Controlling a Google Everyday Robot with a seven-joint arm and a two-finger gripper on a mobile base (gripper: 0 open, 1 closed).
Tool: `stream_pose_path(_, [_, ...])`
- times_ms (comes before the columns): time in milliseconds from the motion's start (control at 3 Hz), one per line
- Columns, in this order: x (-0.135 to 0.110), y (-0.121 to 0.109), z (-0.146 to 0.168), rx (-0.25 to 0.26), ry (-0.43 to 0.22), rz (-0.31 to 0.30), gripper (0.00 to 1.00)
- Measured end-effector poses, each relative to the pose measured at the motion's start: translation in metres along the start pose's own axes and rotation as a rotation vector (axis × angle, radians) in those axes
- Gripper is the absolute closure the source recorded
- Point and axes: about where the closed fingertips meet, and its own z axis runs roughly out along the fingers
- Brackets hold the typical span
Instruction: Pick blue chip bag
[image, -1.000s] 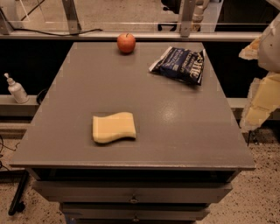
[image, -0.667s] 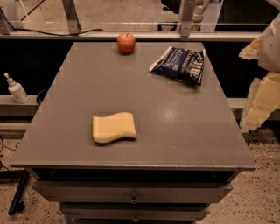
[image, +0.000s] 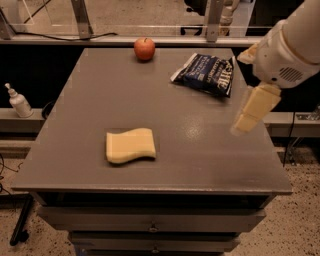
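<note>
The blue chip bag lies flat on the grey table at the far right, dark navy foil with white lettering. My gripper hangs from the white arm over the table's right edge. It is just right of and nearer than the bag, above the tabletop and apart from the bag. It holds nothing that I can see.
A yellow sponge lies at the near left-centre of the table. A red apple sits at the far edge, left of the bag. A white pump bottle stands on a ledge to the left. Drawers run below the tabletop.
The arm and gripper have swung left from beside the table to over its right edge, closer to the chip bag. The bag, sponge and apple have not moved.
</note>
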Motion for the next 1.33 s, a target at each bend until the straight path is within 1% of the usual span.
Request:
stream_pose_path(333, [-0.030,-0.042,0.044,0.048,-0.123,-0.012,0.00])
stream_pose_path(667, [-0.046,-0.092,0.081,0.120,-0.198,-0.011,0.00])
stream_pose_path(1000, [-0.040,-0.134,0.112,0.175,-0.202,-0.006,0.00])
stream_pose_path(1333, [-0.020,-0.168,0.148,0.195,-0.150,0.005,0.00])
